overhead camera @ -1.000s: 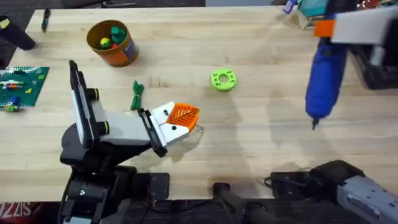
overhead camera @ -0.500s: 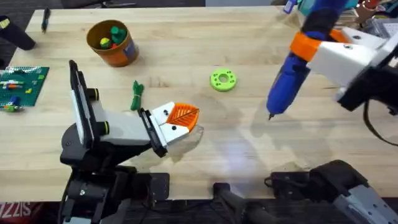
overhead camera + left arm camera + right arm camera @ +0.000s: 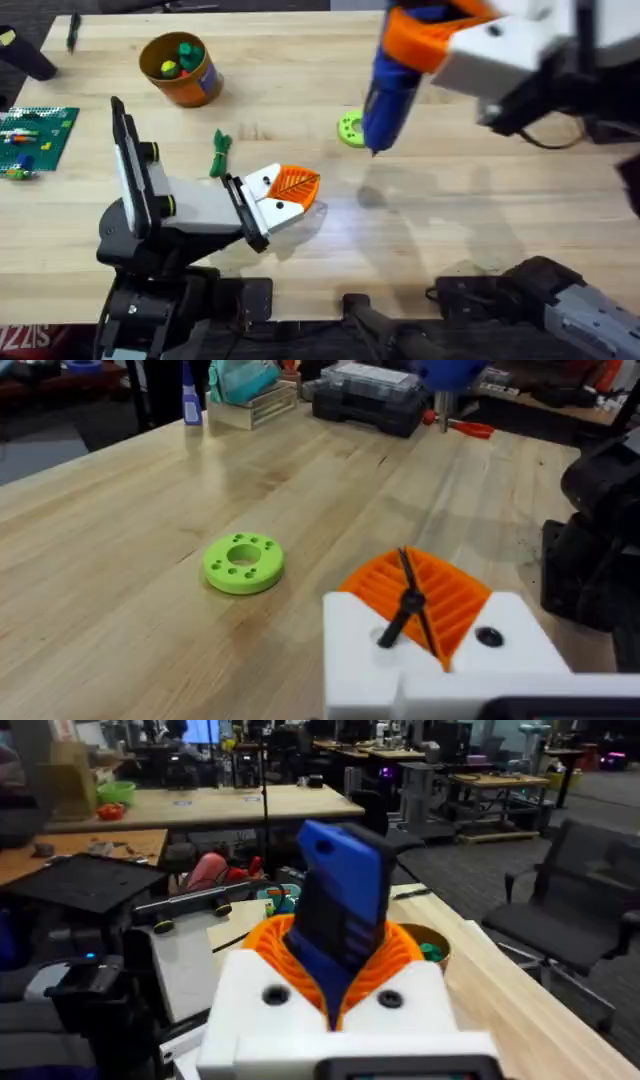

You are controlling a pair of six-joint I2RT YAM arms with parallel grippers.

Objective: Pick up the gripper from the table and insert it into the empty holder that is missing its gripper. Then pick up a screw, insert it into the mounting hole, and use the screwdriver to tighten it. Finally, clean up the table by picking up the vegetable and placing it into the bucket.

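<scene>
One blue screwdriver [image 3: 392,88] is sitting clamped in the right gripper [image 3: 425,35], tip pointing down. One bright green ring [image 3: 351,128] is lying just beside that tip. One dark green vegetable [image 3: 220,152] is lying near the left gripper [image 3: 290,192], on its far side. One orange bucket [image 3: 182,68] is standing farther off beyond the left gripper, holding several small toy pieces, some green and one yellow. One green brick plate [image 3: 36,135] is lying well apart from both grippers.
</scene>
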